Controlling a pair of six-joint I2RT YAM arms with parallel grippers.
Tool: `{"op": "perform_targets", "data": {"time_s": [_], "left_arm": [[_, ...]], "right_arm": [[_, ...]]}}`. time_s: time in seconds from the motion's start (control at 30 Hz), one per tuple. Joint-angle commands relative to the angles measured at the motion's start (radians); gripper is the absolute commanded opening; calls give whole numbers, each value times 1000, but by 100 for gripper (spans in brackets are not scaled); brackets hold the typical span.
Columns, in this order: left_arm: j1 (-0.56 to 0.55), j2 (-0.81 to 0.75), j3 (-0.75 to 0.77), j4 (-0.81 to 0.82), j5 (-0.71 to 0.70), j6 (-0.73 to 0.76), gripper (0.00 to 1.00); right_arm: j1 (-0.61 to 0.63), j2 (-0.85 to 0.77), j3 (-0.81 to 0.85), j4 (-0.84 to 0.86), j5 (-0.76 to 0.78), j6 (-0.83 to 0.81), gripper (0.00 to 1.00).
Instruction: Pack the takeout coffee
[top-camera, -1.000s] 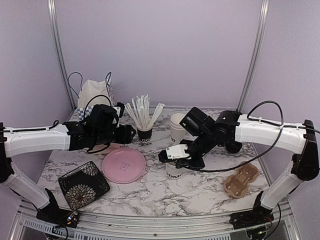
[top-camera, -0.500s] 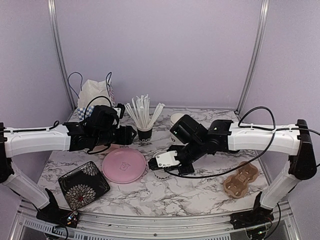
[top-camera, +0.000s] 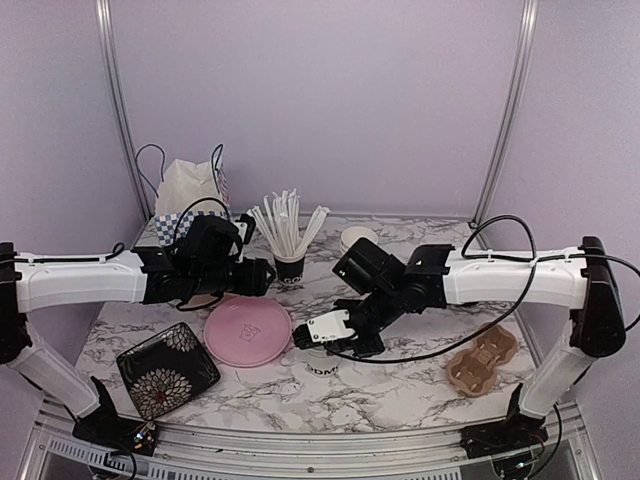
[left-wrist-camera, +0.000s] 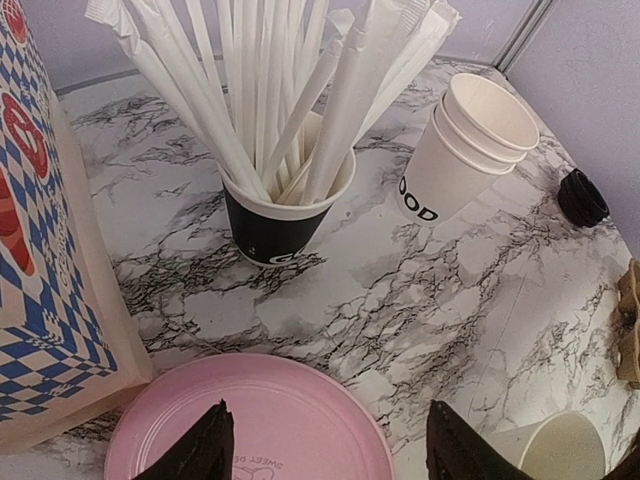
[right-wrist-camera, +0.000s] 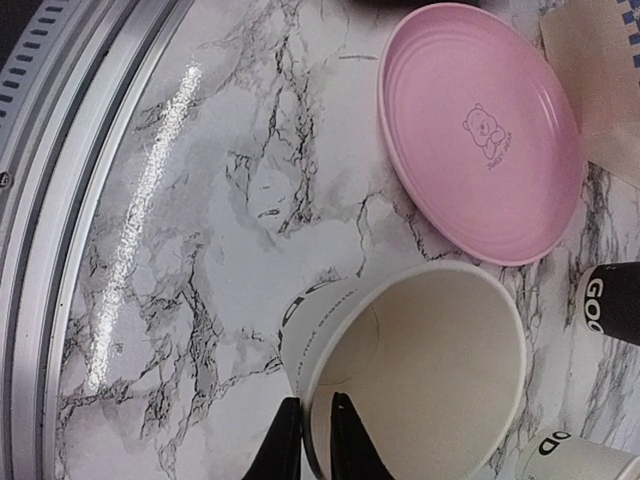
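A lidless white paper cup (right-wrist-camera: 420, 340) with black lettering sits low over the marble table (top-camera: 400, 385), right of the pink plate; the top view shows the cup (top-camera: 322, 367) too. My right gripper (right-wrist-camera: 310, 432) is shut on its near rim, one finger inside and one outside, and it shows as well in the top view (top-camera: 314, 346). My left gripper (left-wrist-camera: 330, 410) hangs open over the pink plate's far edge, holding nothing. A stack of like cups (left-wrist-camera: 470, 140) stands at the back. A black lid (left-wrist-camera: 582, 197) lies to their right.
A black cup of white sticks (top-camera: 289, 262) stands behind the pink plate (top-camera: 248, 330). A checkered paper bag (top-camera: 185, 190) is at back left. A black flowered dish (top-camera: 167, 368) lies front left. A brown cup carrier (top-camera: 483, 360) rests front right.
My right arm has carried the held cup left and toward the front edge, next to the pink plate. The left arm has barely shifted.
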Motion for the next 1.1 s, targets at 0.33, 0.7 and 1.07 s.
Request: {"op": "perform_targets", "data": {"time_s": [0.33,0.7,1.07], "left_arm": [[-1,-5,44,-8,51,90,67],[-2,1,40,-6,108,106,66],[-7,18,57,22,165,88,66]], "right_arm": [[-63,-158,74,-124,-111,19,35],[-646,-241,-67,-48,-2,234,51],[-912,-119,-67,-17,155,344,47]]}}
